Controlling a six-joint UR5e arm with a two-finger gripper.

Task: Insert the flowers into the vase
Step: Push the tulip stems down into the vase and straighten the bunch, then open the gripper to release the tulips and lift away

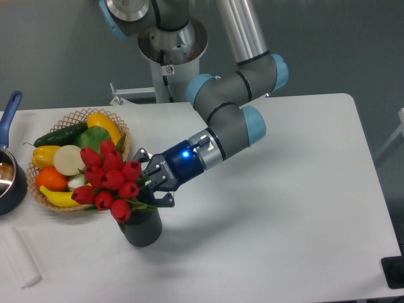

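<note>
Wicker basket (39, 197) of produce beside pot (11, 183)

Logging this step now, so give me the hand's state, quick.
Hand: closed on the flowers, holding the bunch tilted at the mouth of the vase.

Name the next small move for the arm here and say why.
Probably tip the flowers upright and lower them: the gripper holds them by the stems at the vase mouth, but the bunch leans left and sits high.
</note>
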